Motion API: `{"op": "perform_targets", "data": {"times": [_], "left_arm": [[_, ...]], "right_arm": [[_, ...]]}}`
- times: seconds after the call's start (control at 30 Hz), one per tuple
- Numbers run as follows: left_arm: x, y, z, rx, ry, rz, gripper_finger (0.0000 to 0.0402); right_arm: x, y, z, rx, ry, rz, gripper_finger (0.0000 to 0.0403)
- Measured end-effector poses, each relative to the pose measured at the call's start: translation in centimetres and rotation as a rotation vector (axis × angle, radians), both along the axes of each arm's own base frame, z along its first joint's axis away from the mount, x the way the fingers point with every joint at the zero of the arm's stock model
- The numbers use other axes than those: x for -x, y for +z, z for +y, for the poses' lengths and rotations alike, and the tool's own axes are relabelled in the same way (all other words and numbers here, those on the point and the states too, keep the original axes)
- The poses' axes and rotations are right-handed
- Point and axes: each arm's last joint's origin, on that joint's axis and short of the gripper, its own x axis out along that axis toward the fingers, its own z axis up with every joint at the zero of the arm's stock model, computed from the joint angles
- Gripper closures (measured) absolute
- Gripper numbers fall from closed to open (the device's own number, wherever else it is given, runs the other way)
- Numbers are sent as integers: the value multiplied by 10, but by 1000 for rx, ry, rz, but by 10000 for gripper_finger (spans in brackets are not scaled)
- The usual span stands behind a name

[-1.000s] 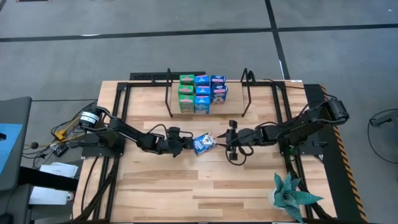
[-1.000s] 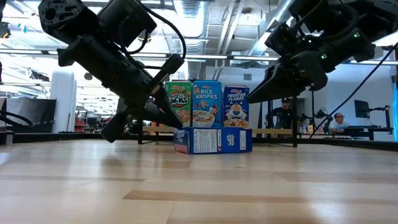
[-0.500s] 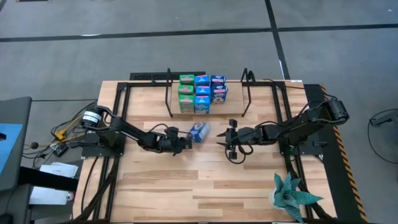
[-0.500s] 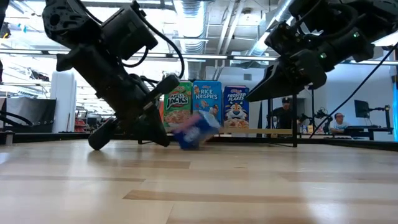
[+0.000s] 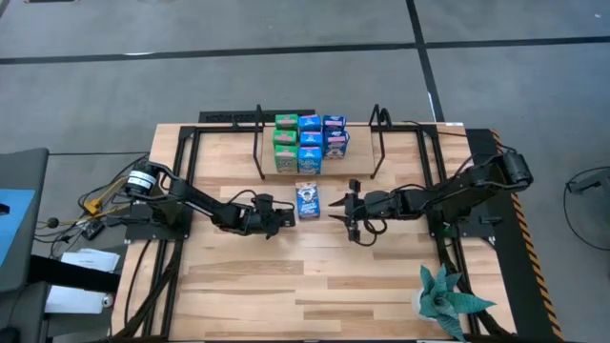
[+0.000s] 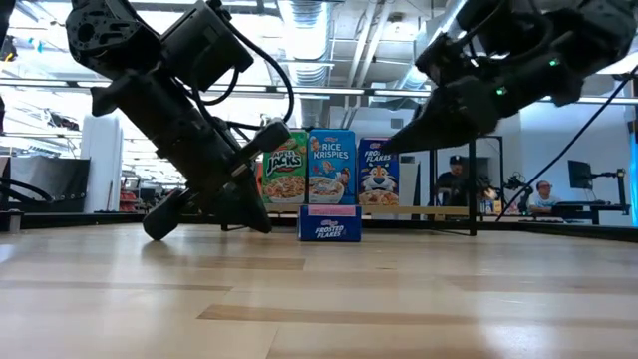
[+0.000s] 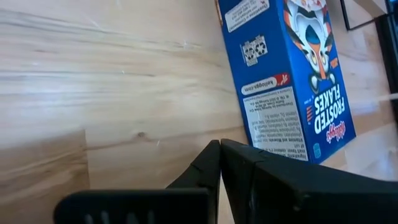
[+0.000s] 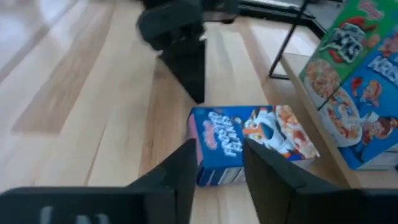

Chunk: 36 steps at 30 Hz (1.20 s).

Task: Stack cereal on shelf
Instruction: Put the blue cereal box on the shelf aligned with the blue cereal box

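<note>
Pale, smooth planked wooden tabletop (image 5: 286, 276) with satin sheen, glossy printed dark blue cardboard cereal box (image 5: 307, 201), thin matt black metal wire uprights (image 5: 259, 143)

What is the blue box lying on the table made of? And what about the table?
The blue Frosted Flakes box looks like thin cardboard with a glossy printed skin: sharp folded edges, bright pictures and lettering. The table looks like light wooden planks with a smooth, slightly shiny finish: grain lines and plank joints show.
</note>
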Motion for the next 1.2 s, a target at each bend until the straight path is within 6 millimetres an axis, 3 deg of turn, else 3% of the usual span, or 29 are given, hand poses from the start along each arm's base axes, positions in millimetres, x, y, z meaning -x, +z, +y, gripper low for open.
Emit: {"op": "perform_targets", "data": {"times": [0.1,0.23,0.43,0.6,0.77,1.2], "left_arm": [[-1,1,0,-3,3,-15,401],[-1,1,-3,-8,-6,-19,401],[0,2,-11,-11,-22,-25,401],[0,2,-12,-5,-19,-29,401],[0,2,-12,-2,-19,-31,401],[0,2,-12,5,-21,-36,401]], "right_arm": [[-6,-4,-8,-70,-17,-48,311],[-12,-24,-14,-129,-20,-9,389],[-20,-43,-14,-172,-30,-26,376],[-22,-47,-16,-174,-37,-38,395],[-21,-47,-23,-171,-60,-39,380],[-21,-47,-34,-168,-90,-45,385]]}}
